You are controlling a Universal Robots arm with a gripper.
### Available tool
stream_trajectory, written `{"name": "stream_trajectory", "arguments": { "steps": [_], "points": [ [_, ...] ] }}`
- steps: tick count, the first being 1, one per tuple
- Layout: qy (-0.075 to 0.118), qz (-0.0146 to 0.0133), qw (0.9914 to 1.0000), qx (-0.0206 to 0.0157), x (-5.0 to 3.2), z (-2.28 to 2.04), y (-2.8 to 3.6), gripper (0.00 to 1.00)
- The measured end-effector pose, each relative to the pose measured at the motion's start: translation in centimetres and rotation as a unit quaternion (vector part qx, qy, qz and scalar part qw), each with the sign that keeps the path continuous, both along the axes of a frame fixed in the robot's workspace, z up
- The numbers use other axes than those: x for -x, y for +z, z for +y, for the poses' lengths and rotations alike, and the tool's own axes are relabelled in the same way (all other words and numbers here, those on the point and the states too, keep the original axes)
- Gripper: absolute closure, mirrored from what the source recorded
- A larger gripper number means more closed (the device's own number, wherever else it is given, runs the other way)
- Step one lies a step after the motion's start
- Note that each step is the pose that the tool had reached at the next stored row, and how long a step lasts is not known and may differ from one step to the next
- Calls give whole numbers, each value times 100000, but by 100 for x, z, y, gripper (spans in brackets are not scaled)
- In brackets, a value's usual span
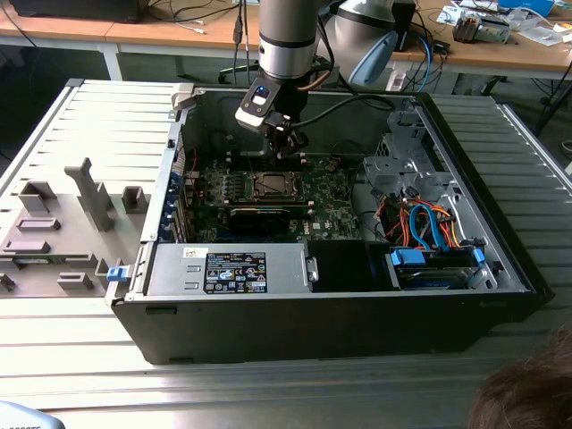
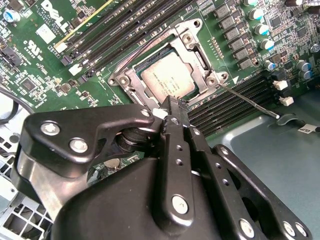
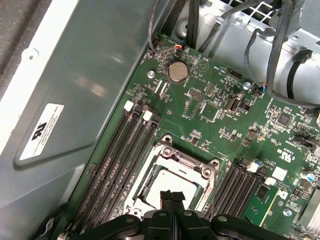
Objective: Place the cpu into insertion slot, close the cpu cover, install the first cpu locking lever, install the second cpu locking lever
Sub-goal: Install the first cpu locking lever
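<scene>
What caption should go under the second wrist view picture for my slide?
Shut gripper beside the insertion slot, with the cpu already seated inside.

A ribbed grey metal table [image 1: 268, 393] spreads across the foreground, with a grey moulded fixture tray [image 1: 54, 223] of upright blocks lying on it toward the exterior view's left. Behind it stand wooden desks [image 1: 161, 34] on white legs [image 1: 112, 61], strewn with cables [image 1: 192, 12] and small parts, over a dark floor [image 1: 45, 67]. Even light falls over all; a person's hair [image 1: 527, 398] shows at the near corner on the exterior view's right.
</scene>
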State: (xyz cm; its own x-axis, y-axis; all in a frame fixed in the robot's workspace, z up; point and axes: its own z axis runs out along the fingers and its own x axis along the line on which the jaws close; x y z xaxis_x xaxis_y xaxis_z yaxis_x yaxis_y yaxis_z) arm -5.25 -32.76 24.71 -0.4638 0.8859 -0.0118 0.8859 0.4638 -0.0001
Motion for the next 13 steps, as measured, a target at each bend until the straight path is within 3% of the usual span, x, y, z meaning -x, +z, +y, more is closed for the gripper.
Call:
{"name": "stream_trajectory", "arguments": {
  "steps": [13],
  "points": [
    [432, 1, 99999, -2, 0, 0, 0, 89]
  ]
}}
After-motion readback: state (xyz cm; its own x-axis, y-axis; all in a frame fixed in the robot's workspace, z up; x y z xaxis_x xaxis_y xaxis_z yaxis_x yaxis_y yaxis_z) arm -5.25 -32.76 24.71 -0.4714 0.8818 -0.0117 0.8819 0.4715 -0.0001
